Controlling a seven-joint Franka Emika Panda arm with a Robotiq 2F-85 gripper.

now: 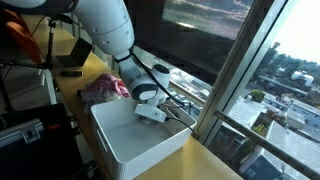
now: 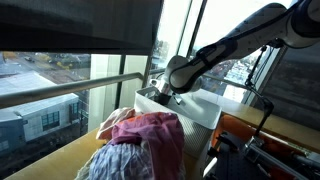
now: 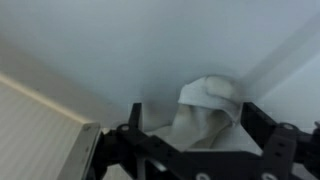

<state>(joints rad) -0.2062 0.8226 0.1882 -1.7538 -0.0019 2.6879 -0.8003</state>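
In the wrist view, your fingers (image 3: 136, 125) stand wide apart and grip nothing. Between them lies a white cloth (image 3: 205, 100), bunched up with a rounded fold at its top. Whether either finger touches it, you cannot tell from this angle. The cloth rests inside the white bin (image 3: 100, 50), close to where two of its walls meet.

In both exterior views the arm (image 1: 105, 25) bends down from above, and your fingers (image 1: 152, 113) are low inside the bin (image 1: 120, 158), near the wall on the window side. The cloth itself is hard to pick out in those views, as the fingers (image 2: 160, 97) and the bin's rim (image 2: 200, 105) cover most of it.

Just beside the bin sits a pile of clothes (image 2: 140, 140), pink and purple on top with a paler piece under it. In an exterior view the same pile (image 1: 105, 88) shows behind the bin, close against its wall.

Bin and pile both stand on the wooden desk (image 1: 210, 165), which runs along the window (image 1: 280, 90). Past the glass you see rooftops and streets far below.
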